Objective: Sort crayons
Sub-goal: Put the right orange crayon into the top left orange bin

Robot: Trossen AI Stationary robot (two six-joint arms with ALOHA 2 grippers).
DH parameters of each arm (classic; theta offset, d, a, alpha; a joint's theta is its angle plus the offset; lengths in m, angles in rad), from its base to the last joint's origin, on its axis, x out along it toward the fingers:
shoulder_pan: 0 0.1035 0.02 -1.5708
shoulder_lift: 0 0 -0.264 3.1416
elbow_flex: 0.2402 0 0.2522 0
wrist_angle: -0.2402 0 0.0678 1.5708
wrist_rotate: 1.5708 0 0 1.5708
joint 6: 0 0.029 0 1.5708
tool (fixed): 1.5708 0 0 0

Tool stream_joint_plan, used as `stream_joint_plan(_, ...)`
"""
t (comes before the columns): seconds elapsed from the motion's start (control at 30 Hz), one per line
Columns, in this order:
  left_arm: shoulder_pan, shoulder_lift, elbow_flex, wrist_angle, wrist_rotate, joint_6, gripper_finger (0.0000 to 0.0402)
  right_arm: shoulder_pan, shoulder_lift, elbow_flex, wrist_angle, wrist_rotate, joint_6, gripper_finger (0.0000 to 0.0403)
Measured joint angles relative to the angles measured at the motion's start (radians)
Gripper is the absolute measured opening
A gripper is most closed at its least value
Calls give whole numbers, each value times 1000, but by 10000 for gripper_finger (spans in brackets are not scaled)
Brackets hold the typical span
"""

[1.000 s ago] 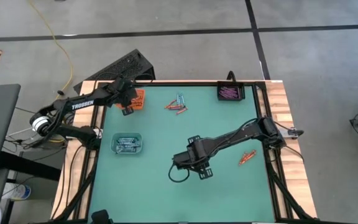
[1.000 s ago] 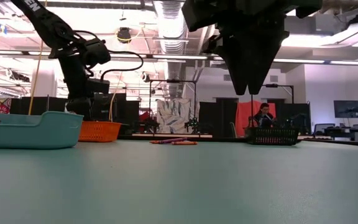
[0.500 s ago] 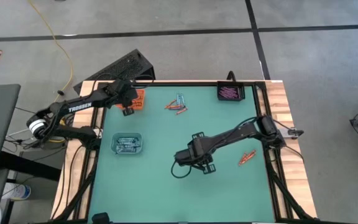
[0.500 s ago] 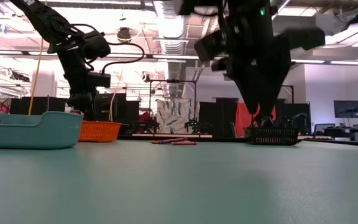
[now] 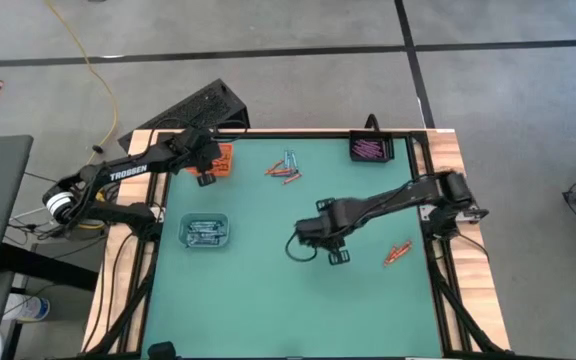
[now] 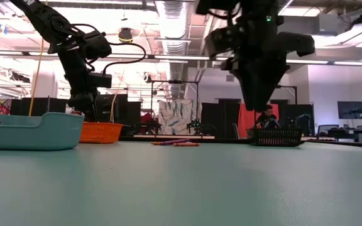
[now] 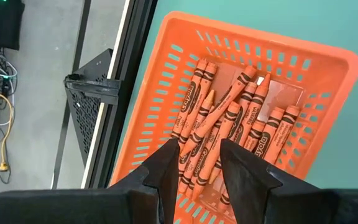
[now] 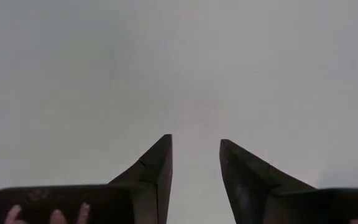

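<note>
Left gripper (image 7: 196, 163) hovering over the orange basket (image 7: 166, 81), jaws parted and holding nothing, orange crayons (image 7: 229, 134) lying inside. Right gripper (image 8: 196, 158) hanging above bare mat mid-table, jaws parted, empty. Mixed crayons (image 5: 286, 168) waiting loose at the far edge; a stray orange pair (image 5: 398, 254) lying near the right arm. Between picks, I judge; next move calls for reaching a loose crayon.
</note>
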Motion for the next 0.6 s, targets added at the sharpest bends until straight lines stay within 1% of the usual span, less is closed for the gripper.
stream_joint_plan(0.13, 0, 0, 0, -4, 0, -2, 107, -28, -127, -151, 110, -8, -1, 136)
stream_joint_plan(0.23, 0, 0, 0, -12, 0, -2, 107, -45, -204, -265, 198, -51, -5, 134)
stream_joint_plan(0.3, 0, 0, 0, -16, 0, -2, 107, -53, -248, -331, 238, -61, -3, 134)
stream_joint_plan(0.43, 0, 0, 0, -11, 0, 0, 107, -79, -301, -431, 304, -61, -2, 134)
stream_joint_plan(0.6, 0, 0, 0, -7, 0, 12, 107, -123, -319, -498, 428, -60, -43, 134)
